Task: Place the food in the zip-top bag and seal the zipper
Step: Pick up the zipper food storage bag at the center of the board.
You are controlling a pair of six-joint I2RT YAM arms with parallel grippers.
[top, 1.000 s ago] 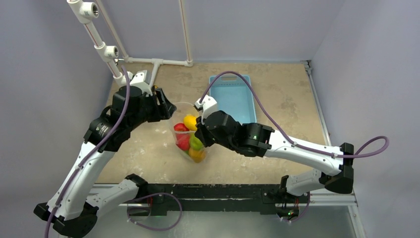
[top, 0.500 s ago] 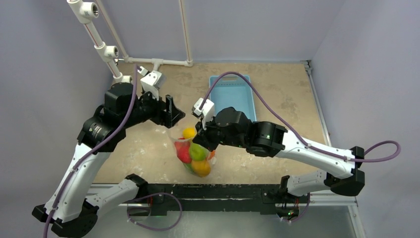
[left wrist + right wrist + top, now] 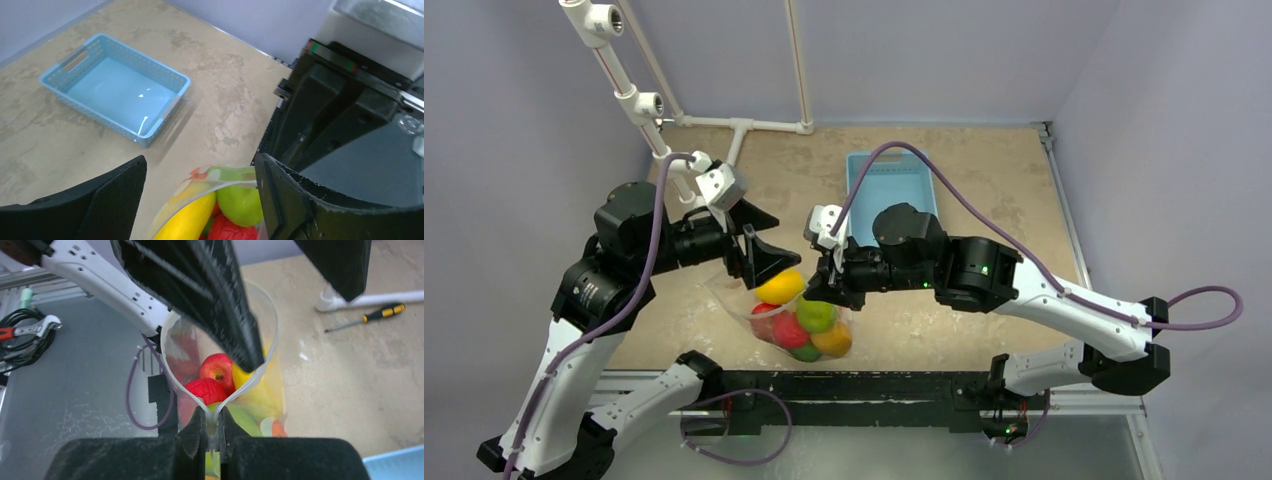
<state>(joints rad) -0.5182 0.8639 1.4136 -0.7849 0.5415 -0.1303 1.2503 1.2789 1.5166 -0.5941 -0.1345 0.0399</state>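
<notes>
Risk first. The zip-top bag hangs above the table, on the near-left side of the light-blue basket and well apart from it. The food is all inside. Only one end of the zipper is pinched, and the rest of the mouth gapes in a wide loop. The yellow oval piece lies high, right at that opening (the likeliest to escape). A tug or tilt away from the basket could roll it out.

Second worry: the two lips are far apart, so a run along the strip could seal crooked, or not at all. The thin plastic could also slip from so small a pinch under the fruit's weight.

Right gripper: jaws closed tight on the zipper's end, forearm reaching in low from the basket's side.

Left gripper: spread wide and holding nothing. It hangs above the mouth on the side far from the basket. One finger seems to dip inside the loop, though I cannot be sure. It might snag the rim.
</notes>
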